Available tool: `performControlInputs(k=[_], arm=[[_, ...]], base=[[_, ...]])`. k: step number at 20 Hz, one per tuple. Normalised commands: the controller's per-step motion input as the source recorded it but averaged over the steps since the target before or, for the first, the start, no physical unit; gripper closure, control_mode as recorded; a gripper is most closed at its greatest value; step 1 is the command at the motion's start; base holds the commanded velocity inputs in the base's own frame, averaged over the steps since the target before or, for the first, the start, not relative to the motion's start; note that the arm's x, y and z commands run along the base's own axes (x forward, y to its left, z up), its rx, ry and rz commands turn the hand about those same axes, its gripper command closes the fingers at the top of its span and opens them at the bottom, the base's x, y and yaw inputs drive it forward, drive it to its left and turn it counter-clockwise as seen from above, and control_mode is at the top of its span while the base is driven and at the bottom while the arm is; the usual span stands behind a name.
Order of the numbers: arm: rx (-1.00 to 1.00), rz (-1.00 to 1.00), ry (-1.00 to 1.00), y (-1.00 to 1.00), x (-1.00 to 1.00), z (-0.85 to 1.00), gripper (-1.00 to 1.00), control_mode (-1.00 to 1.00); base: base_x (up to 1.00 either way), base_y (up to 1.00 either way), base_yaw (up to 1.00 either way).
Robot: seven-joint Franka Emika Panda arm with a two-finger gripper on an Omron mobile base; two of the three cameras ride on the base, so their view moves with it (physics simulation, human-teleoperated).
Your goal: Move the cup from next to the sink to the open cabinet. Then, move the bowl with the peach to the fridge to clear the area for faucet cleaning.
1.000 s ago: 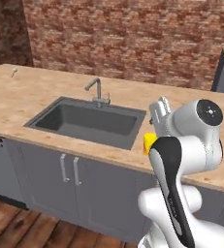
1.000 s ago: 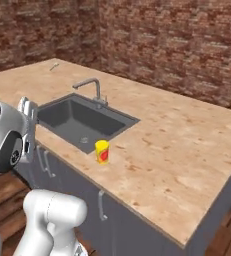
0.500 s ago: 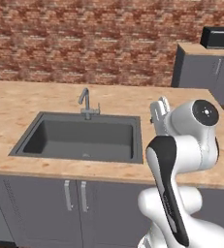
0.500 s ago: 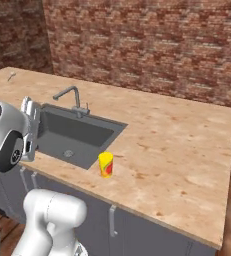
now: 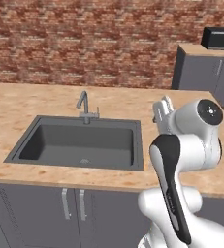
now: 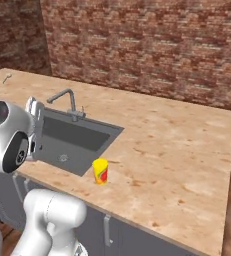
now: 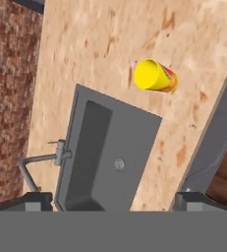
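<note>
1. Step in hand – judging by the layout, this is step one, approach to the cup (image 6: 100, 171); nothing is being carried yet. The cup is standing upright on the counter (image 6: 177, 150), just beside the sink (image 6: 74, 141) at its front right corner, near the counter's front edge.

2. Tool state – the gripper (image 7: 115, 199) is hanging well above the counter, looking down, w/ its fingertips (image 7: 36, 200) spread about as wide as they go & nothing between them.

3. Next move, as a judgement: the hand is needing to drop down & shift over toward the cup, line the jaws either side of the tumbler wall, then close. The cup is sitting off to one side in the hand view, not between the tips, so re-centring comes first.

4. View diffs:
   - Right base view is showing the cup plainly, plus the faucet (image 6: 66, 102) behind the basin.
   - Left base view is giving a straight-on look at the sink, faucet & drain, and a dark grey unit w/ a black appliance (image 5: 219, 38) at far right.
   - Hand view is showing the cup from above – yellow mouth, red-green mark on its side.
</note>
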Motion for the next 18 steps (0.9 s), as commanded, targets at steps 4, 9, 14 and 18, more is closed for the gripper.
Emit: performControlInputs(k=[4, 9, 14, 18], arm=[[0.22, -0.01, 0.04, -0.96, 0.00, 0.00, -1.00, -1.00], [0.45, 0.00, 0.10, -1.00, 0.00, 0.00, -1.00, -1.00], [0.50, 0.02, 0.22, -1.00, 0.25, -0.06, -1.00, -1.00], [0.50, 0.06, 0.39, -0.98, 0.11, -0.32, -1.00, -1.00]], base=[[0.00, 0.00, 0.00], [0.00, 0.00, 0.00], [0.00, 0.00, 0.00], [0.00, 0.00, 0.00]])
